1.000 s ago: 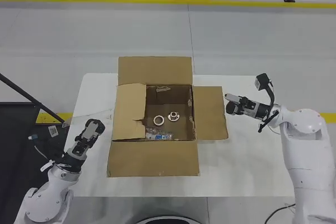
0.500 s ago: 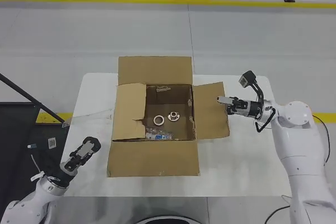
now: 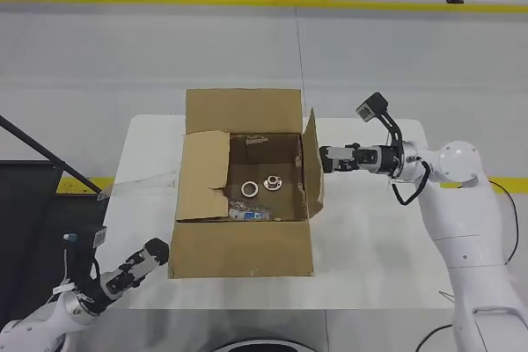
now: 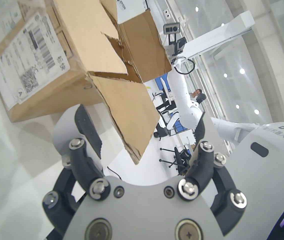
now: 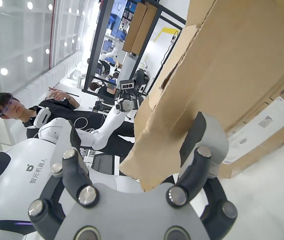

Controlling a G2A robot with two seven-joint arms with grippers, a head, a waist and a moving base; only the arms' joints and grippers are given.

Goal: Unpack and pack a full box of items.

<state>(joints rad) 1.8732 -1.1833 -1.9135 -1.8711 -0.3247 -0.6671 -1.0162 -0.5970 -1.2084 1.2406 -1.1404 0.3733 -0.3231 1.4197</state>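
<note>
The box (image 3: 242, 251) stands at the middle of the table (image 3: 378, 255), top open. The far flap (image 3: 244, 110) and near flap (image 3: 242, 249) lie folded outward. The left flap (image 3: 202, 174) leans partly over the interior. The right flap (image 3: 313, 163) stands almost upright. The right fingers (image 3: 327, 158) are at the outer side of that flap, spread wide. In the right wrist view the flap's torn edge (image 5: 157, 136) sits between them and one finger (image 5: 203, 136) lies against the cardboard; they are not closed on it. The left fingers (image 3: 154, 253) are low at the table's near edge, just beside the near flap's left corner, spread wide and holding nothing. On the box floor lie two ring-shaped items (image 3: 249, 187), side by side, and a clear-wrapped packet (image 3: 246, 211) by the near wall.
</note>
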